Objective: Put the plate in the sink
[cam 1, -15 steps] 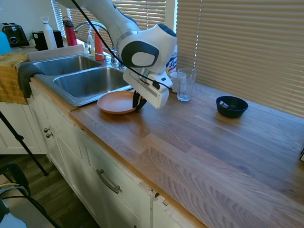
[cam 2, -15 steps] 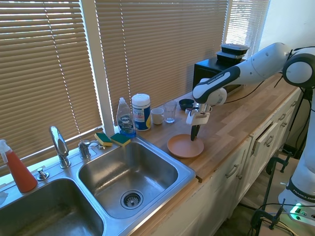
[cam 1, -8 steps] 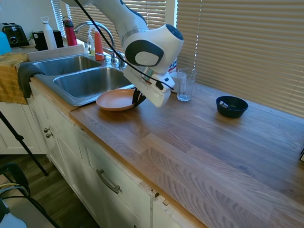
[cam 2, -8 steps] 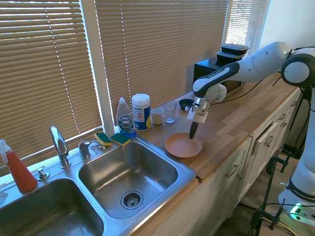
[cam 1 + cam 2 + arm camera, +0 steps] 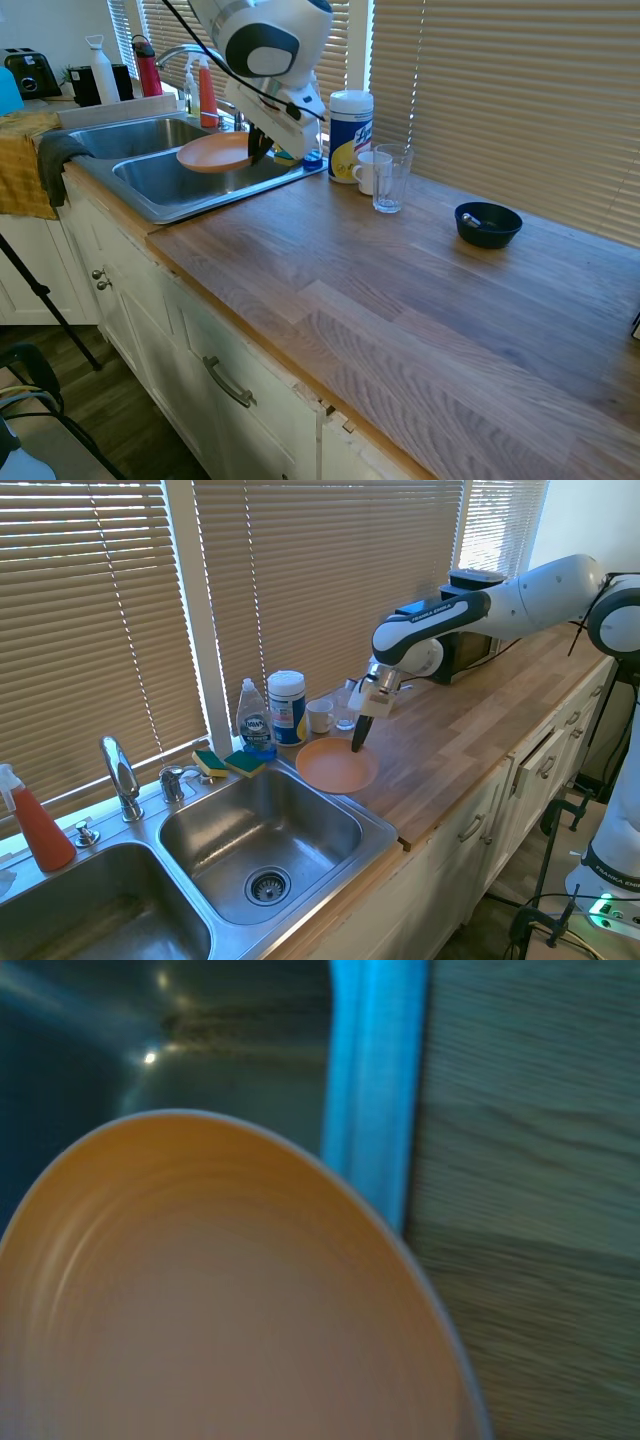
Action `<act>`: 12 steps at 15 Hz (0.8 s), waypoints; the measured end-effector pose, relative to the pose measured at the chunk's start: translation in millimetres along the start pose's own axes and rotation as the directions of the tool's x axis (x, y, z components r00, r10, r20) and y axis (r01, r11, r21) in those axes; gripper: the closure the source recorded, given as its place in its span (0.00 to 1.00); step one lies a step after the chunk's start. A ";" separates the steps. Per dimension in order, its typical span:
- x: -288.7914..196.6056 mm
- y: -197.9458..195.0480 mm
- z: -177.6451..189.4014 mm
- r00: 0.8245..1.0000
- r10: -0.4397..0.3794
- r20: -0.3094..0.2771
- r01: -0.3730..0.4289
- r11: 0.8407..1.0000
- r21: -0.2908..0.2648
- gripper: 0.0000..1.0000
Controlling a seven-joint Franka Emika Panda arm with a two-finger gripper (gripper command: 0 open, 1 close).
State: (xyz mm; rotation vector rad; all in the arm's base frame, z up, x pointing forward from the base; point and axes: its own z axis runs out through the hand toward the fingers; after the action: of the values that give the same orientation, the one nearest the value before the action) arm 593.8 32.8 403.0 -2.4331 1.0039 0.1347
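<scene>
The near basin of the sink [image 5: 262, 852] lies open under the plate [image 5: 336, 766]. Along its back rim stand sponges [image 5: 228, 763], a soap bottle [image 5: 255, 720] and a wipes tub [image 5: 287, 708]; the faucet [image 5: 120, 776] stands well to the side.

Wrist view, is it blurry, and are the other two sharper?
Wrist view: soft throughout, the round salmon-orange plate and steel sink rim smeared. First exterior view: crisp, daylight glowing through blinds. Second exterior view: sharp, with bright reflections on the sink.
</scene>
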 end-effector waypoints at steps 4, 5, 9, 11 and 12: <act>-39.2 -71.0 17.0 1.000 0.017 -0.018 -0.017 0.999 -0.045 1.00; -38.7 -72.9 17.9 1.000 0.015 -0.017 -0.016 0.999 -0.046 1.00; -29.5 -93.7 66.9 1.000 -0.012 0.021 0.013 0.997 -0.080 1.00; -29.2 -111.3 97.3 0.999 -0.041 0.031 0.044 0.994 -0.104 1.00; -31.5 -122.5 110.1 0.998 -0.049 0.028 0.052 0.992 -0.116 1.00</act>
State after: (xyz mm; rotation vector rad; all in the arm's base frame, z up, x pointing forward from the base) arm 665.4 179.9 366.1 -2.5540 0.9465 0.2108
